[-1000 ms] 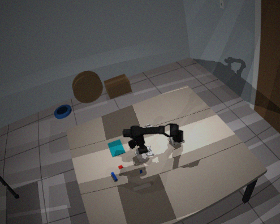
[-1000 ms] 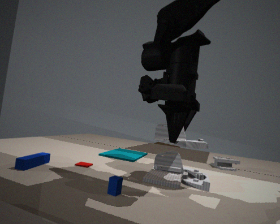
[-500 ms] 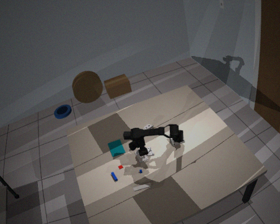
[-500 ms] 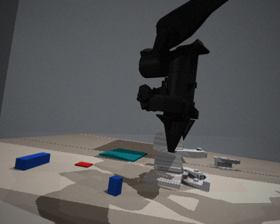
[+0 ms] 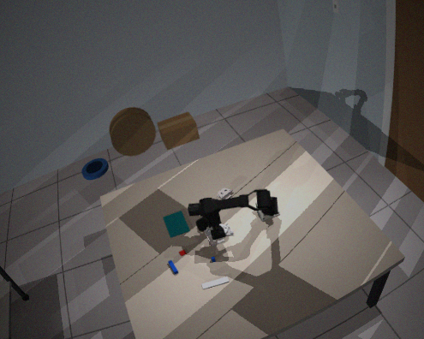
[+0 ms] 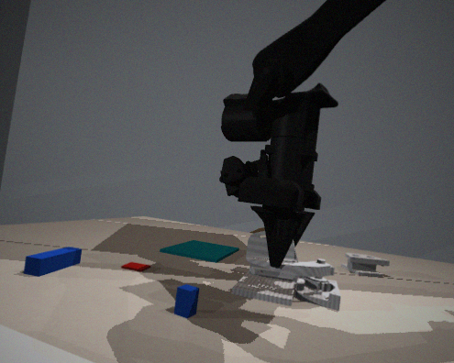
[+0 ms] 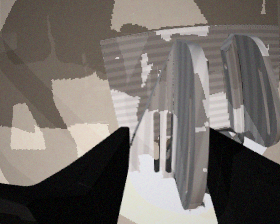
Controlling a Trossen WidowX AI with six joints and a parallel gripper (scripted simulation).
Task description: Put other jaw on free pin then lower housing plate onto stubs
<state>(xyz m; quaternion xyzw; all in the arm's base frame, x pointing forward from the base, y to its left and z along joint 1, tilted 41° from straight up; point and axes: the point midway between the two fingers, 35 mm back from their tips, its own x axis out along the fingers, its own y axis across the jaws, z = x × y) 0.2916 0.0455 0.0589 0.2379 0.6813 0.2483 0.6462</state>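
My gripper (image 6: 284,263) (image 7: 164,134) is shut on a pale grey jaw (image 6: 258,245) (image 7: 190,120), whose broad ribbed pad stands upright between the fingers. In the exterior view its arm reaches right, low over the base. The base (image 6: 264,291) (image 7: 136,47) is a pale ridged plate with a raised pin section on its right. The other jaw (image 7: 256,95) stands right of the held one in the wrist view, with a gap between their pads. The pins and gear teeth cannot be made out. The pale housing plate (image 5: 225,193) (image 6: 367,263) lies apart on the table.
A teal square (image 5: 176,223) (image 6: 200,250), a red tile (image 5: 182,252) (image 6: 136,266), a long blue block (image 5: 173,267) (image 6: 52,261), a small blue block (image 5: 213,259) (image 6: 186,301) and a white bar (image 5: 215,282) (image 6: 26,346) lie on the table. Patchy shadows cross it.
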